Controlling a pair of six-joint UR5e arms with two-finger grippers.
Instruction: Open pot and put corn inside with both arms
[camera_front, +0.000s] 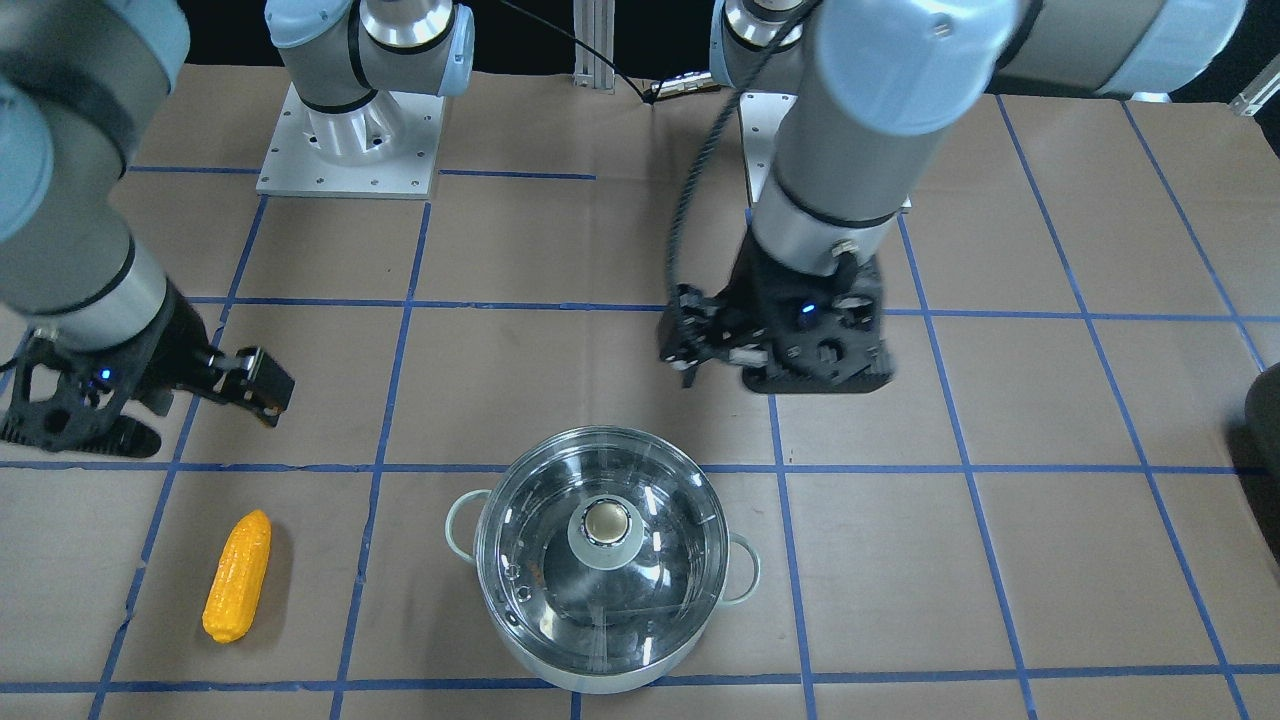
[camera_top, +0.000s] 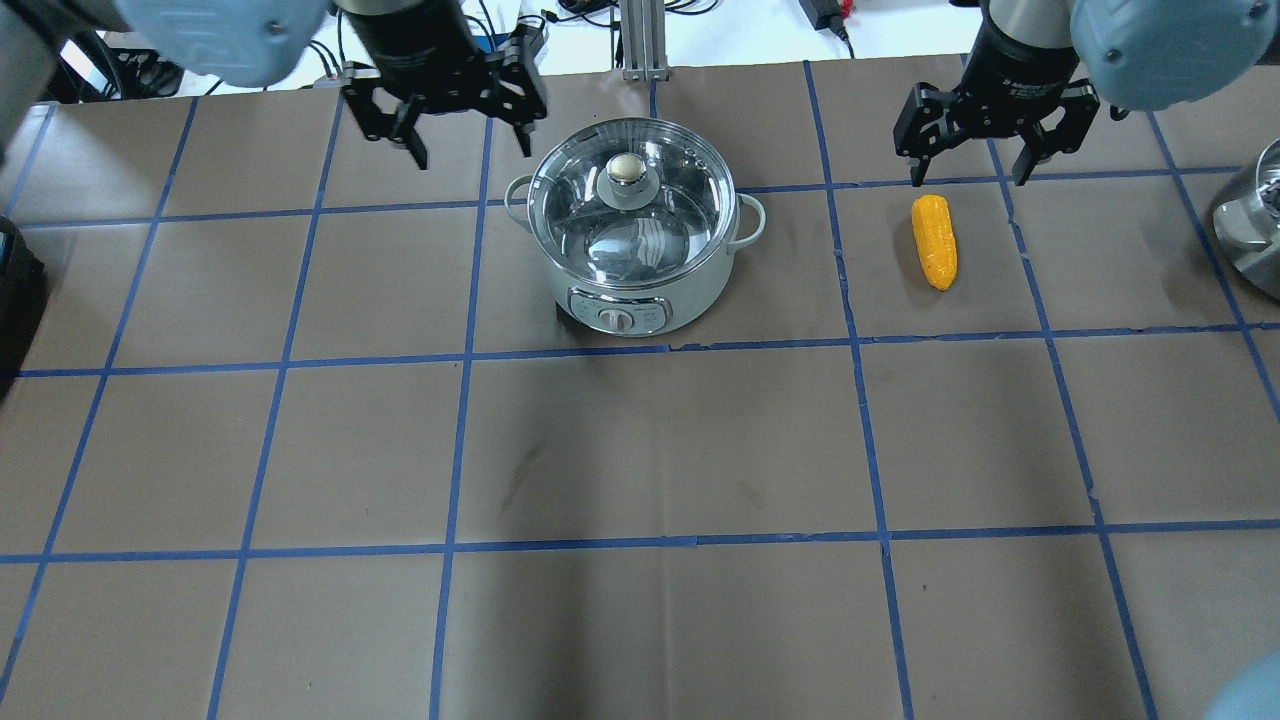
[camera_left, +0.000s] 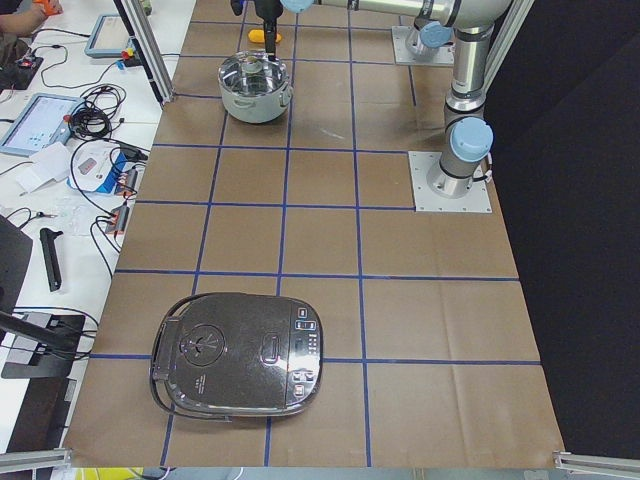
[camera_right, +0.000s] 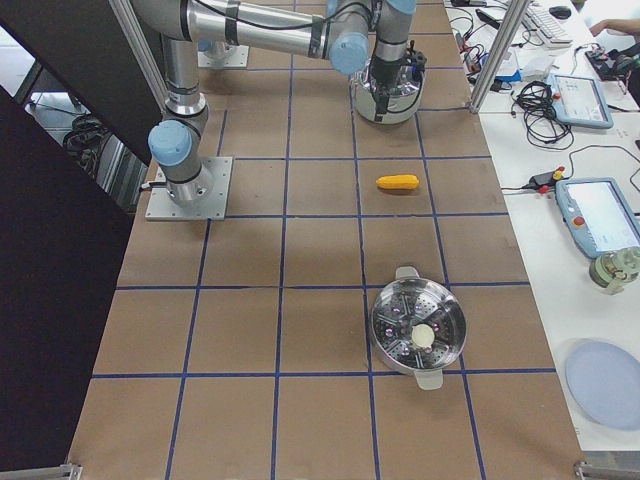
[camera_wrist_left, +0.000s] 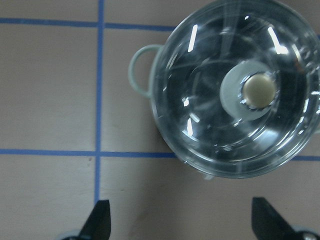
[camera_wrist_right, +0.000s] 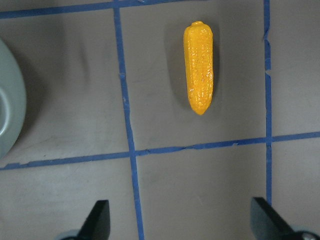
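Left fingers (camera_wrist_left: 100, 221) wide, empty, near pot (camera_top: 690, 290); right fingers (camera_wrist_right: 98, 221) wide, near corn (camera_wrist_right: 200, 67).

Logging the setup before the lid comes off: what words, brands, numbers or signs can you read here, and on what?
No text is readable.
Control panel on the pot: marks too small.
Rice cooker buttons: labels blurred.
White lettering above the right claw: blurred.
Teach pendant screen: too small.

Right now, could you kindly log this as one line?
pot: lid on | corn: on table | left hand: open | right hand: open
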